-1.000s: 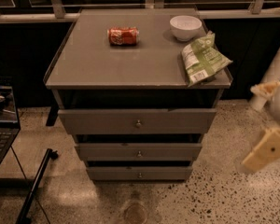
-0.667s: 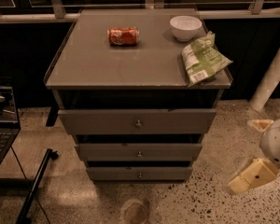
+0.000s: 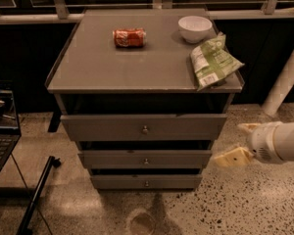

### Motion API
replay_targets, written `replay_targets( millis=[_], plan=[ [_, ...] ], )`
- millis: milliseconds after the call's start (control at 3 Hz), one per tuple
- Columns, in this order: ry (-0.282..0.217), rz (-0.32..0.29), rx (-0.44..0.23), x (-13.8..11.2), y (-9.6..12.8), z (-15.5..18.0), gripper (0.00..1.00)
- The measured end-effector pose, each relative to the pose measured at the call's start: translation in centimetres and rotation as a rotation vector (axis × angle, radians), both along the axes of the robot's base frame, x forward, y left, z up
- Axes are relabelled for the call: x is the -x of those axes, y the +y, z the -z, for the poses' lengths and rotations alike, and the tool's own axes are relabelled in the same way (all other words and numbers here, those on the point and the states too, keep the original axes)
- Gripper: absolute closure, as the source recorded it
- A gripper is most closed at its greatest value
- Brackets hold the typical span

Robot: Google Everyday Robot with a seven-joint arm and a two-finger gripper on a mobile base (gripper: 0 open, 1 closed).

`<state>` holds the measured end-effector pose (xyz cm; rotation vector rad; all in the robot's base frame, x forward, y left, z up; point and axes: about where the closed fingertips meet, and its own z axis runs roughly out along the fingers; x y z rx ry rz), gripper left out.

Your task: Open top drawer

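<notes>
Gripper (image 3: 241,142) has lowered and come leftward since the earlier frame, with its jaws spread apart and empty. The top drawer (image 3: 112,127) lies just left of them. The arm (image 3: 284,142) is cut off at the right edge.

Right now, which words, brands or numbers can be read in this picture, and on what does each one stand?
No text can be read.
Red can: print too blurred.
Green bag: white label too small.
Laptop: keys illegible.
Top drawer, white bowl: no writing.
Gripper, open, low to the right of the drawers: no marking visible.
</notes>
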<state>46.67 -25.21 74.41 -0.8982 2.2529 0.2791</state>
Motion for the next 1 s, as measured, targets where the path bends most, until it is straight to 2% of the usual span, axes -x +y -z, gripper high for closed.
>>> replay_targets(
  millis=[333, 1000],
  plan=[
    [-0.053, 0.045, 0.009, -1.55, -0.9, -0.21, 0.42],
    [-0.053, 0.044, 0.009, -1.53, -0.86, -0.28, 0.89]
  ],
)
